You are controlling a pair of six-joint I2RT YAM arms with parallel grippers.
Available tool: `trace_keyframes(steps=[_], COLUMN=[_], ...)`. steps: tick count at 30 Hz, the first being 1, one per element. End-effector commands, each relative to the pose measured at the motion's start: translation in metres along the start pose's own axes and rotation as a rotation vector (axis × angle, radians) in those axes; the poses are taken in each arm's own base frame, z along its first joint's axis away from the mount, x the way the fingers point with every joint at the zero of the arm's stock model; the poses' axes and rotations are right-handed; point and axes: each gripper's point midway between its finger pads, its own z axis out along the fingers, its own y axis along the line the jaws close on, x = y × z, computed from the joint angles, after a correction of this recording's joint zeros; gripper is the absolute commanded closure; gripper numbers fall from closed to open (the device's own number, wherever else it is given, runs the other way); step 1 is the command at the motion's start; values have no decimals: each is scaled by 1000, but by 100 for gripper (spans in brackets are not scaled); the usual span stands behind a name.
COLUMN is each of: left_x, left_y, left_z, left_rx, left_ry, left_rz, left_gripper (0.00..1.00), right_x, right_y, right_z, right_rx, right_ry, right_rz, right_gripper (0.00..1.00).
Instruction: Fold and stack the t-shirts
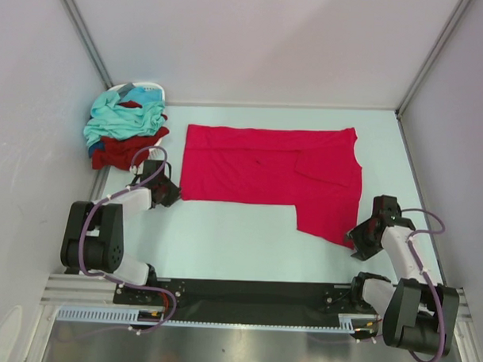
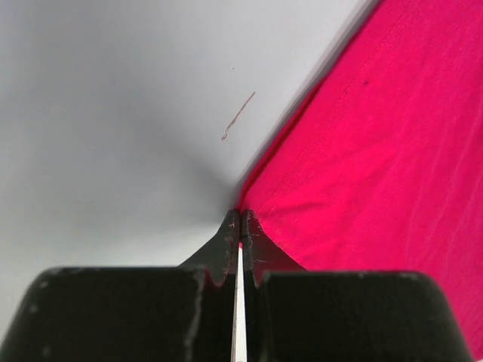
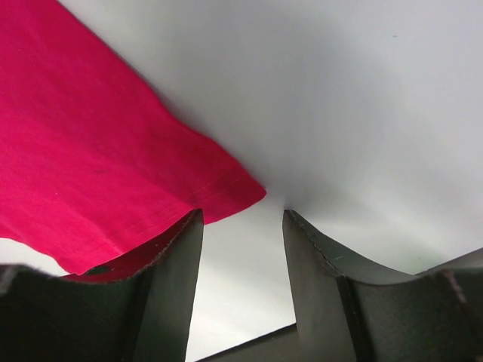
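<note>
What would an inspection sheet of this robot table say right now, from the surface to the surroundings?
Surface: pale table; one small scratch-like mark.
Job's things: crimson-pink t-shirt spread flat, seemingly part folded; teal t-shirt and maroon t-shirt heaped far left.
Clutter: white basket holding the heap.
Grippers: left gripper shut at the spread shirt's near-left corner; right gripper open at its near-right corner.
Cables: purple cables looped along both arms.
Surroundings: white walls, metal frame.
</note>
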Motion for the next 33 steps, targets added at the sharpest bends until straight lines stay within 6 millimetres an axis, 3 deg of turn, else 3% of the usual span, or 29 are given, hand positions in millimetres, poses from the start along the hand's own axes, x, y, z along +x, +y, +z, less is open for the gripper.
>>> trace_keyframes(steps=[1,12,18,22,26,33], left_x=[-3,-1,-1,-3,-8,-21], left_y=[-8,-6,-7,-10,-14,-32], left_z=[-1,-1,-1,-2,-7,-14], left_rx=[16,21,23,29,36,62], left_ry=[-8,-5,-4,-7,-14,-34], left_rz=[3,7,7,15,24,23], left_gripper=[100,100,100,100,100,100], right_x=[-7,-20,-23,-24,-37,-75], right_y=[-9,1,0,1,14,59], right_z=[-1,9,11,12,2,-34], right_rx=[43,45,54,59,32,-77], right_ry=[-54,-77,-89,-87,-121,-221], right_rz=[30,10,6,0,-22,-52], right_gripper=[49,52,74,83,100,100])
